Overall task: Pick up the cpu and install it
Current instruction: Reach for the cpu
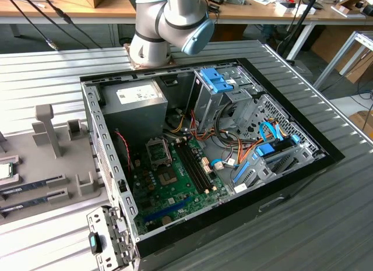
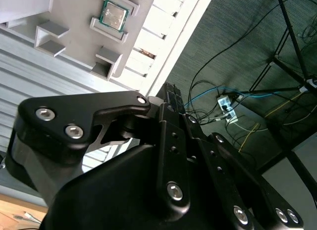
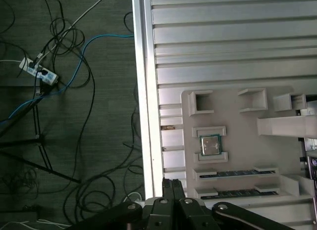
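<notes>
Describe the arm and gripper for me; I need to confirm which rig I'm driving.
In the exterior view the arm is built of rounded silver-grey joints with light blue end caps. In the first wrist view the gripper is matte black, made of flat linkage bars pinned with round silver screw heads.

In the exterior view, the picture's left edge cuts through the cpu (image 1: 4, 170), the grey holder (image 1: 58, 166) under it and the memory sticks (image 1: 32, 184). The arm (image 1: 169, 23) runs out past the top edge, and the computer case (image 1: 245, 207) loses its near corner at the bottom edge. The socket (image 1: 158, 151) is clear enough to tell that it is empty. In both wrist views the gripper (image 2: 163, 180) (image 3: 173, 210) is cut off at the picture's edge.
</notes>
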{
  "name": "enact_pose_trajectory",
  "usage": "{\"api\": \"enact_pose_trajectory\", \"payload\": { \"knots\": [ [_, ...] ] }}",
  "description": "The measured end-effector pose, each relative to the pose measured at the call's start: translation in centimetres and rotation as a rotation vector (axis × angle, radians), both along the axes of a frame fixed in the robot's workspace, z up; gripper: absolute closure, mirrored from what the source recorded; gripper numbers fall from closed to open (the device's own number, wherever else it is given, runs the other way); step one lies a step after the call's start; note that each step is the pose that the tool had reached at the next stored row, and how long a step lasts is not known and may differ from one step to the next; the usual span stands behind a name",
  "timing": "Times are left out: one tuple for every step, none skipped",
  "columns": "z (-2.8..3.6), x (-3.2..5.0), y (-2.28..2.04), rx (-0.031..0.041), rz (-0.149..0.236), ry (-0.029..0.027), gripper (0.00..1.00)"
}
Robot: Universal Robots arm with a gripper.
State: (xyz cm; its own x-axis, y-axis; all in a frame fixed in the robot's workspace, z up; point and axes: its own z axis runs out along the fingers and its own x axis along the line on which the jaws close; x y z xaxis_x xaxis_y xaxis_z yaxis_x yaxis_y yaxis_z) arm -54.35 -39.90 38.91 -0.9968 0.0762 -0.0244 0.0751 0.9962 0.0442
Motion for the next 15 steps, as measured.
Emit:
{"api": "enact_pose_trajectory", "payload": {
  "knots": [
    [0.00, -0.03, 0.00, 0.0000, 0.000, 0.0000, 0.89],
    [-0.01, -0.08, 0.00, 0.0000, 0.000, 0.0000, 0.89],
    [-0.01, -0.11, 0.00, 0.0000, 0.000, 0.0000, 0.89],
    [-0.01, -0.14, 0.00, 0.0000, 0.000, 0.0000, 0.89],
    [-0.02, -0.20, 0.00, 0.0001, 0.000, -0.0001, 0.89],
    [-0.02, -0.26, 0.00, 0.0001, 0.000, -0.0001, 0.89],
    [-0.02, -0.29, 0.00, 0.0000, 0.000, 0.0000, 0.89],
    [-0.02, -0.33, 0.00, 0.0000, 0.000, 0.0000, 0.89],
    [-0.02, -0.37, 0.00, 0.0000, 0.000, 0.0000, 0.89],
    [-0.02, -0.41, 0.00, 0.0000, 0.000, 0.0000, 0.89],
    [-0.03, -0.47, 0.00, 0.0000, 0.000, -0.0001, 0.89],
    [-0.03, -0.50, 0.00, 0.0000, 0.000, 0.0000, 0.89],
    [-0.03, -0.53, 0.00, 0.0000, 0.000, 0.0000, 0.89],
    [-0.04, -0.59, 0.00, 0.0000, 0.000, 0.0000, 0.89],
    [-0.05, -0.66, 0.00, 0.0000, 0.000, 0.0000, 0.89]
  ]
}}
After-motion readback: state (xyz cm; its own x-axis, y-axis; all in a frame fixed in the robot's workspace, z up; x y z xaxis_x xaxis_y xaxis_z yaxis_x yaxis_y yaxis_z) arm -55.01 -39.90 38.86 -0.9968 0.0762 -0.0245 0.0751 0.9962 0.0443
